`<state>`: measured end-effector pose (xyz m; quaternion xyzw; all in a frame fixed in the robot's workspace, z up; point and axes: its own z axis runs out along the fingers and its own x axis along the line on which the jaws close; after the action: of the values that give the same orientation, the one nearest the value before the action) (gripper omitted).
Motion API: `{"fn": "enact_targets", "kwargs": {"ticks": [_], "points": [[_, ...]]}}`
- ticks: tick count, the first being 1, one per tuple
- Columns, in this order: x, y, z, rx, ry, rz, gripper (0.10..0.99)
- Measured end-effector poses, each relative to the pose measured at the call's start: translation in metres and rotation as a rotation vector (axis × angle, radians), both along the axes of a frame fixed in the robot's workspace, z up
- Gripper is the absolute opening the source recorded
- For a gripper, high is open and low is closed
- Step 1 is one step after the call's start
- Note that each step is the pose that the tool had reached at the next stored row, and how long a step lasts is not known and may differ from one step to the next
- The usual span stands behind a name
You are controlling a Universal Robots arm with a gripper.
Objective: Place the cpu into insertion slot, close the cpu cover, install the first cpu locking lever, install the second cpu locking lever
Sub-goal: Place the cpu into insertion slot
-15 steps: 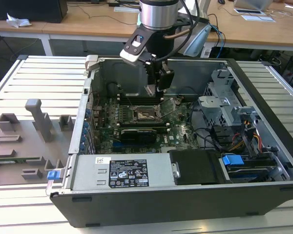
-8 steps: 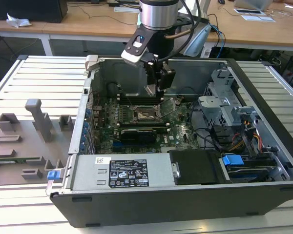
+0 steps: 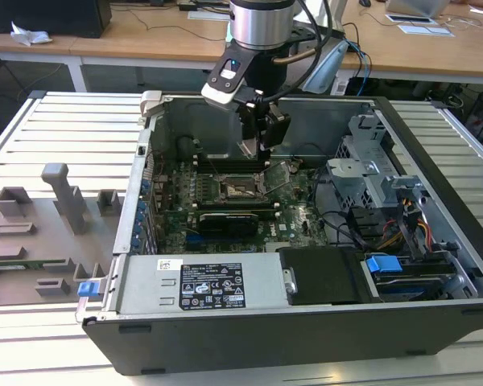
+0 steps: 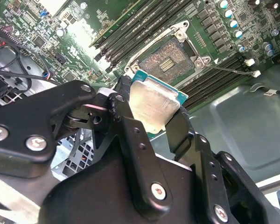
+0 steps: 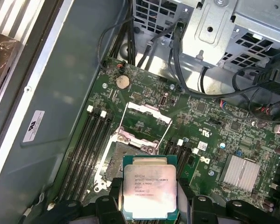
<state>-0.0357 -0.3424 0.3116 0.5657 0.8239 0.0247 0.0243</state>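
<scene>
Exterior view: gripper (image 3: 260,138) hangs inside the open computer case (image 3: 306,338), above the insertion slot (image 3: 240,189).

Second wrist view: black fingers (image 4: 127,122) set wide apart on opposite edges of the cpu (image 4: 154,105) (metal top facing camera), held clear of the board.

First wrist view: cpu just over the slot; cpu cover (image 5: 148,111) swung open beyond it.

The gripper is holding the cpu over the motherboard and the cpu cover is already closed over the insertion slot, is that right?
Not quite. The gripper does hold the cpu over the motherboard, but the cpu cover is open, swung back off the insertion slot, whose contacts lie bare. The first wrist view shows the raised cover.
</scene>
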Motion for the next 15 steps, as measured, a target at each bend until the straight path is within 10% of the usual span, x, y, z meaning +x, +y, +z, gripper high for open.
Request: {"fn": "enact_targets", "kwargs": {"ticks": [15], "points": [[0.0000, 0.0000, -0.0005, 0.000, 0.0000, -0.210, 0.545]]}}
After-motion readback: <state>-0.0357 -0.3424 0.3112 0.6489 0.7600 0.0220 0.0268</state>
